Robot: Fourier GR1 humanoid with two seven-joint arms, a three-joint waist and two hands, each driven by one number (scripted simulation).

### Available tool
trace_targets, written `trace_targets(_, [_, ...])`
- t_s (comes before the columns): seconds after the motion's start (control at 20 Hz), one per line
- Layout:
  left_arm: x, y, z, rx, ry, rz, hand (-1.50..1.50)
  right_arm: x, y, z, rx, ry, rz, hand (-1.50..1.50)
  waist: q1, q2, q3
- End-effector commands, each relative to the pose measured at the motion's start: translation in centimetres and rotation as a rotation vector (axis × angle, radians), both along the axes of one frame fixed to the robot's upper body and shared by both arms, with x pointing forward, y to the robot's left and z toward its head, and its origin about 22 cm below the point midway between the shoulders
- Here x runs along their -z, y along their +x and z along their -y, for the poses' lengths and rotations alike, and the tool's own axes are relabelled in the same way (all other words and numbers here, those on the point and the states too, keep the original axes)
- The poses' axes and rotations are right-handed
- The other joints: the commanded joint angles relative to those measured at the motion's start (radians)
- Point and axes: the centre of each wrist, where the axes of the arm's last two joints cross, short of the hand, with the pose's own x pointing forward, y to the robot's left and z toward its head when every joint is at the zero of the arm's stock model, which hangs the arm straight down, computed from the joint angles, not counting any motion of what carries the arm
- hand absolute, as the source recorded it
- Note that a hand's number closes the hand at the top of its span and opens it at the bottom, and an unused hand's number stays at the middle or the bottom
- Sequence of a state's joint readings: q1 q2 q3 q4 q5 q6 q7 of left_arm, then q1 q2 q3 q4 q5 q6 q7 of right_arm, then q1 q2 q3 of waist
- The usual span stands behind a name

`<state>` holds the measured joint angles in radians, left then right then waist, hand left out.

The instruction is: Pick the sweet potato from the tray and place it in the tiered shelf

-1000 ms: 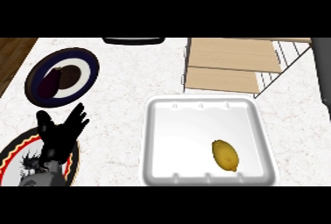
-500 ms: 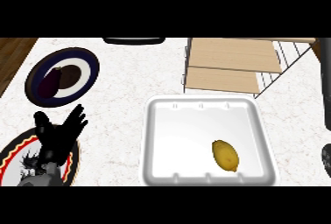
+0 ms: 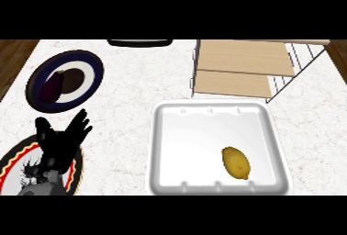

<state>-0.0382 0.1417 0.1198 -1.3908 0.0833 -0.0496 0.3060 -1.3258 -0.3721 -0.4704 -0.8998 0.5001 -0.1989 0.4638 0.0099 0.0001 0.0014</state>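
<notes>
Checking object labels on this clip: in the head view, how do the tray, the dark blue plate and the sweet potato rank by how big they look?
1. The tray, clearly the largest.
2. The dark blue plate; it lies farther back, so it may look a little small.
3. The sweet potato, smallest by far.

Yellow sweet potato (image 3: 237, 163), white tray (image 3: 158, 142), pale wooden tiered shelf (image 3: 244, 57), navy plate (image 3: 92, 69), black left hand (image 3: 59, 141), white speckled counter (image 3: 136, 87).

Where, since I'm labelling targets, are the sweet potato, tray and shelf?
sweet potato (image 3: 237, 163): head view, its middle.
tray (image 3: 193, 147): head view, bare floor.
shelf (image 3: 244, 57): head view, upper wooden board.
</notes>
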Motion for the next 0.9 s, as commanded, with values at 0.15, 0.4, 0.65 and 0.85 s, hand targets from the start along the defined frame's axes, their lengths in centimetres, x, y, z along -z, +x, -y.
trace_targets(0.15, [0.3, -0.4, -1.3, -0.009, 0.012, -0.027, 0.0, -0.9, -1.7, 6.6, 0.231, 0.078, 0.078, -1.5, -0.004, 0.002, -0.001])
trace_targets(0.4, [0.9, 0.0, -0.6, -0.022, -0.006, -0.014, 0.0, -1.9, -5.2, 13.0, 0.31, 0.183, 0.09, -1.5, -0.019, -0.001, -0.001])
trace_targets(0.65, [0.7, -0.9, -0.5, -0.013, 0.005, -0.017, 0.0, -1.4, -8.7, 17.6, 0.244, 0.221, 0.079, -1.5, -0.019, -0.004, -0.001])
trace_targets(0.85, [0.0, -1.1, -1.4, -0.004, -0.003, -0.017, 0.0, -1.5, -11.2, 20.7, 0.229, 0.182, 0.066, -1.5, -0.015, -0.004, -0.001])
